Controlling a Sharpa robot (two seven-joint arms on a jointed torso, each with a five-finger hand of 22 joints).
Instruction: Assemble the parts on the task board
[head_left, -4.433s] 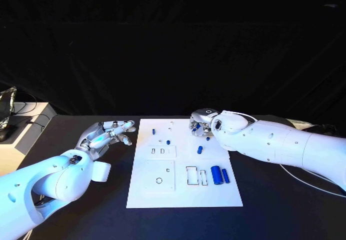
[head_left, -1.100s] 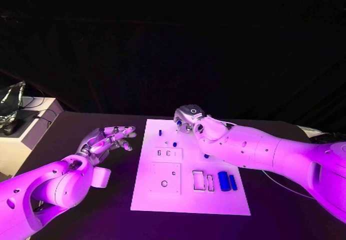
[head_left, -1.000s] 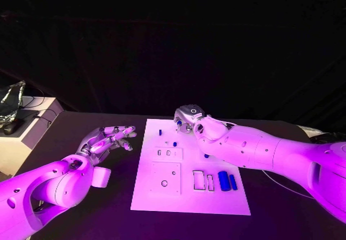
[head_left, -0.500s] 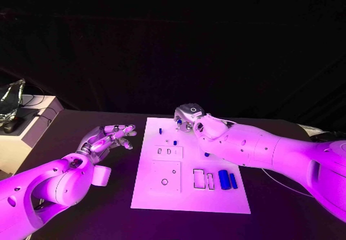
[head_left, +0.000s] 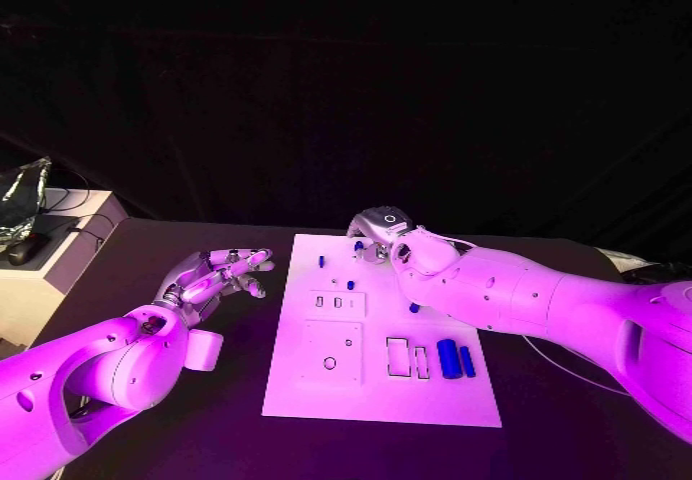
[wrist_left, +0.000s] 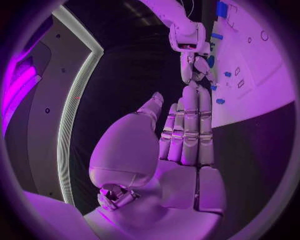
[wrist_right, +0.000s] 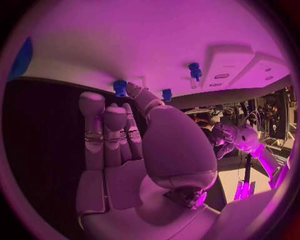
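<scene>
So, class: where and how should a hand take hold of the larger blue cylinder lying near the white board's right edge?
Grip the larger blue cylinder across its rounded middle, coming from above. It lies flat on the white task board, with a slimmer cylinder close beside it, so fingers likely need to slip in carefully.

Room around the board
We see bare table (head_left: 173, 250) left of the board (head_left: 378, 400); small pegs (head_left: 320, 263) and the right hand (head_left: 378, 235) crowd its far end.

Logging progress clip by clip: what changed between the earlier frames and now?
The right hand shifted from the board's far right side to its far edge, nearer the middle, where its fingers now touch a small blue part. The view itself also shifted. The left hand stayed open beside the board, and the two blue cylinders stayed put.
</scene>
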